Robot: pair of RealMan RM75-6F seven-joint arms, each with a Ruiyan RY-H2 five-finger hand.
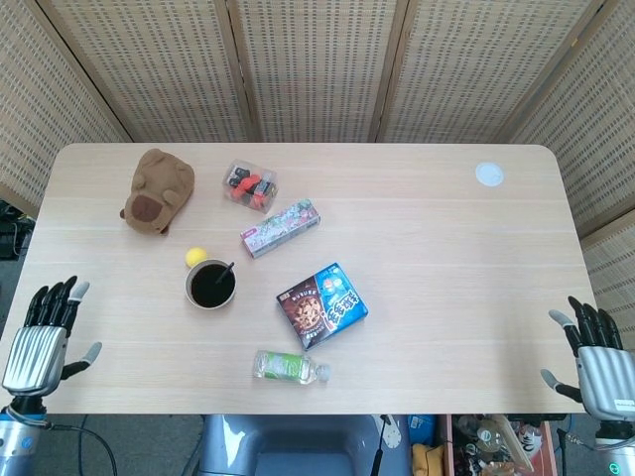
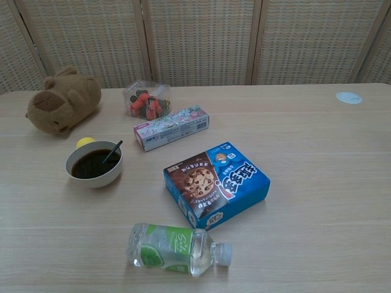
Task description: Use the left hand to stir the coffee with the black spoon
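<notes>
At the lower left corner of the head view, the left hand point(image 1: 36, 334) has fingers spread, holding nothing; the right hand point(image 1: 596, 357), lower right, likewise. Left of centre, the black spoon point(image 1: 223, 272) leans in the coffee bowl point(image 1: 210, 285) on the table point(image 1: 446, 258).

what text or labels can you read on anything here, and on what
None of it reads clearly.
Cookie box: large white characters on the blue half, too blurred to make out.
Long box: small print on the side, too small to read.
Bottle: green label with a pale mark, illegible.
Clear pack, bowl, plush: no text visible.
</notes>
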